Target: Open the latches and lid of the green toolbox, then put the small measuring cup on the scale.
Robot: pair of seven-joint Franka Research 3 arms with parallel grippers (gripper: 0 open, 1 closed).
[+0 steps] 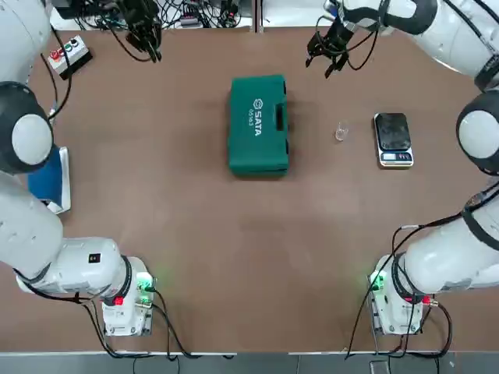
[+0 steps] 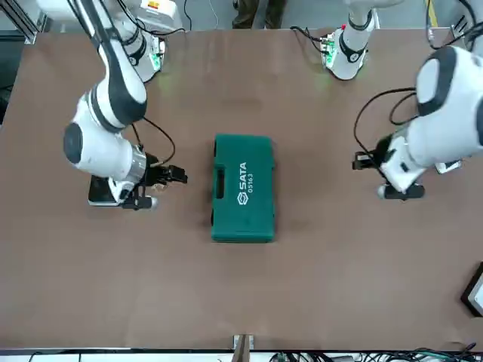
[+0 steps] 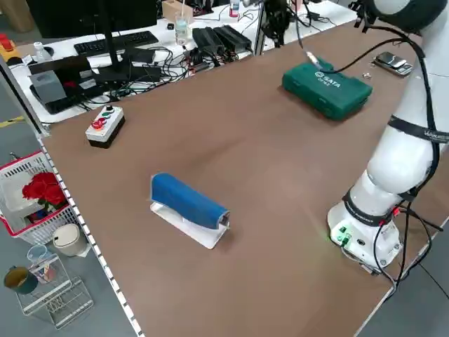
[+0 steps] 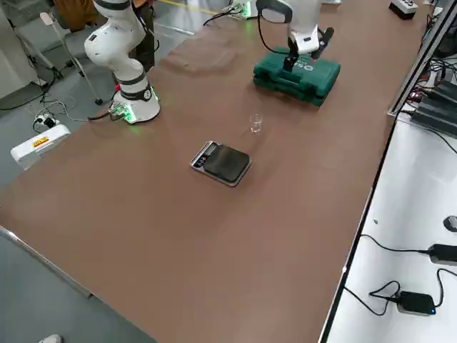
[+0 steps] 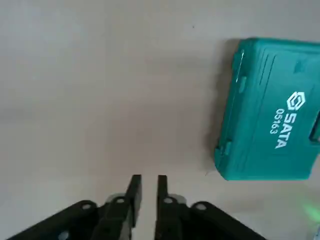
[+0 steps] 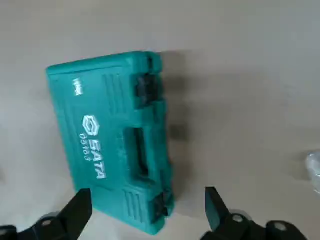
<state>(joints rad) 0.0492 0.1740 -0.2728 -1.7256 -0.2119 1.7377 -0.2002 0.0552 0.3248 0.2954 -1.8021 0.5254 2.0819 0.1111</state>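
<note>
The green toolbox (image 1: pixel 259 125) lies flat mid-table, its lid (image 2: pixel 243 185) down and the white SATA lettering facing up. Both dark latches (image 6: pixel 148 85) sit on the handle side, which faces the small measuring cup (image 1: pixel 341 132). That clear cup stands upright between the case and the black scale (image 1: pixel 393 139). My right gripper (image 1: pixel 327 58) hovers open beyond the case's far right corner, touching nothing. Far off to the left, my left gripper (image 1: pixel 148 43) hangs shut near the table's far edge, with only a thin slit between its fingers (image 5: pixel 134 187).
A grey box with coloured buttons (image 1: pixel 69 54) sits at the far left corner. A blue roll on a white stand (image 1: pixel 48 178) lies at the left edge. Cables (image 1: pixel 195 14) crowd the far edge. In the front view the right arm hides the cup.
</note>
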